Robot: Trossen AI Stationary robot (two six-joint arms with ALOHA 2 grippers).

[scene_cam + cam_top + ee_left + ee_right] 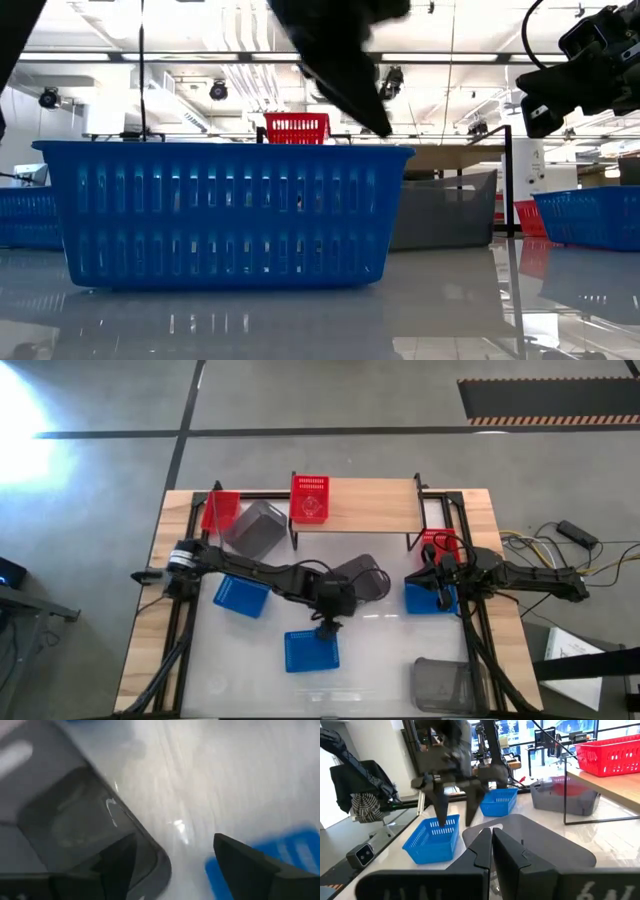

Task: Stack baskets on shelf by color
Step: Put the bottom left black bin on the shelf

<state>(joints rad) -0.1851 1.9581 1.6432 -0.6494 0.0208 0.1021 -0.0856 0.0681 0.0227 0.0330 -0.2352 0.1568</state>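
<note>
L gripper (325,628) is hovering open above blue basket (311,651) near table's (380,660) front edge; R gripper (441,592), fingers together, is waiting by right edge.

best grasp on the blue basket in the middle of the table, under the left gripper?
Probably a long rim wall of the blue basket, taken from straight above: it sits upright, mouth open, with thin mesh walls that suit one finger inside and one outside. The left gripper hangs open at its far edge.
</note>
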